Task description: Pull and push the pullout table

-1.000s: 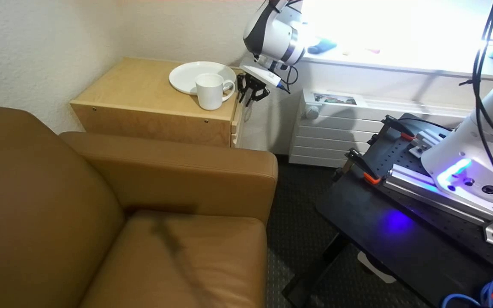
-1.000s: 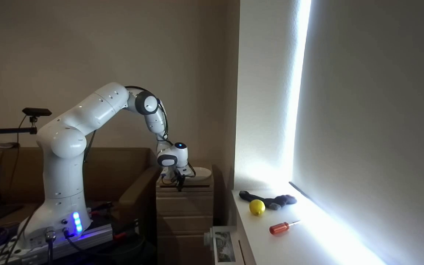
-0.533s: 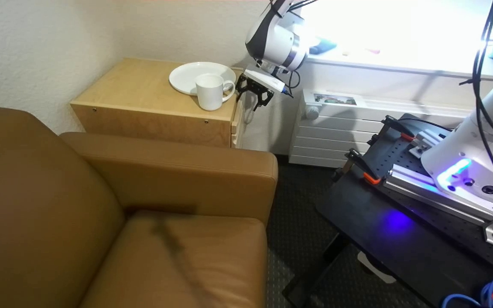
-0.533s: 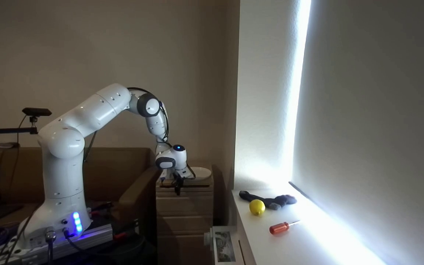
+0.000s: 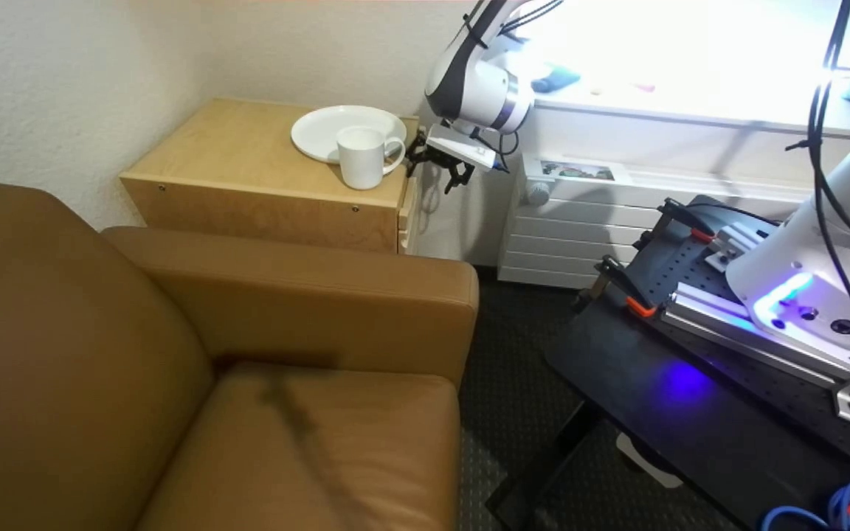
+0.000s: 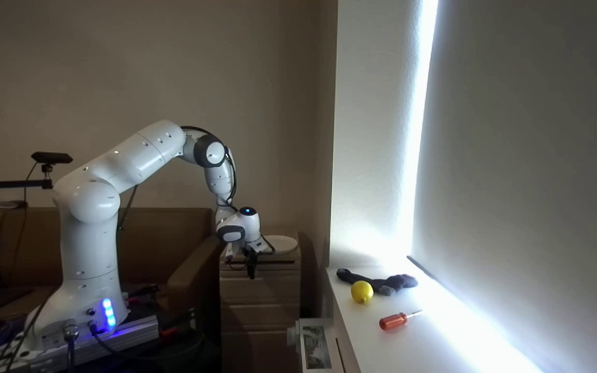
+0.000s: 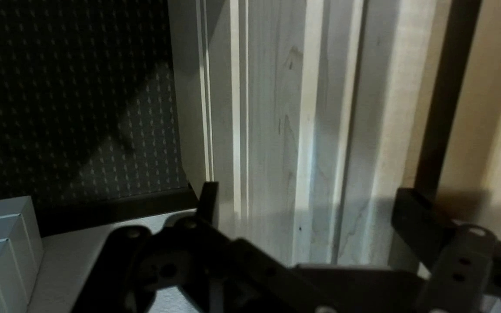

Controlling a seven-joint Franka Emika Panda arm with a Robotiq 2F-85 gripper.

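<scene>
The light-wood side cabinet (image 5: 240,151) stands at the wall behind the armchair's arm. In the wrist view the pullout table (image 7: 407,87) runs as a pale wooden strip under the top slab, with a dark slot above it. It barely projects, as far as an exterior view (image 6: 278,268) tells. My gripper (image 5: 429,177) hangs at the cabinet's front edge, tilted. Wide apart in the wrist view, the fingers of the gripper (image 7: 306,200) grip nothing. One finger (image 7: 420,226) overlaps the dark slot beside the board; whether it touches wood is unclear.
On the cabinet top a white mug (image 5: 360,166) stands by a white plate (image 5: 314,136), close to the gripper. The brown armchair (image 5: 307,310) borders the cabinet. A radiator (image 5: 580,247) lies beyond the gripper. A lemon (image 6: 362,292) and a screwdriver (image 6: 393,321) rest on the windowsill.
My gripper's fingers have spread from near together to wide apart. The hand has dropped slightly and tilted at the cabinet front. The board shows no visible shift.
</scene>
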